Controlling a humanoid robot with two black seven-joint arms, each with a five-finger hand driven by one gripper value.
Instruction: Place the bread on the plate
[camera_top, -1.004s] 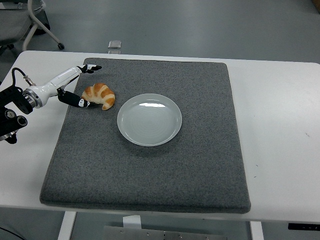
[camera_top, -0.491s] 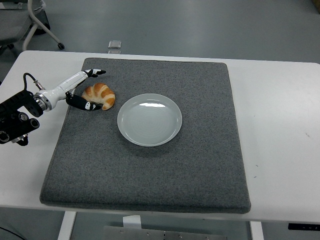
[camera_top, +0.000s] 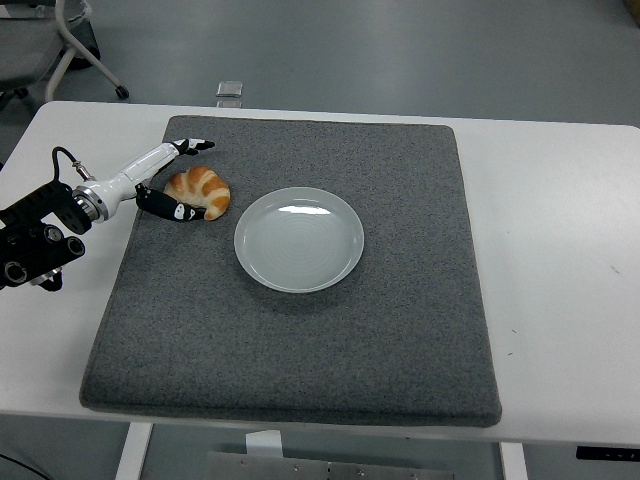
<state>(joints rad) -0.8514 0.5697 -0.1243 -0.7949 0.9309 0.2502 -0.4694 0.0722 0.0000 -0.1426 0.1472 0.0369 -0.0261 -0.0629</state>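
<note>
Left hand (camera_top: 172, 180): had crept slightly further in from the left edge than half a second before; fingers spread wide, gripping nothing, one white finger reaching past the far side of the bread, a dark fingertip touching its near side.
Bread (camera_top: 199, 191): a croissant, lay unmoved on the grey mat (camera_top: 300, 340), just left of the plate and not touching it.
Plate (camera_top: 299, 239): white, sat near the mat's centre, same spot as before.
Table (camera_top: 560, 250): white, under the mat.
</note>
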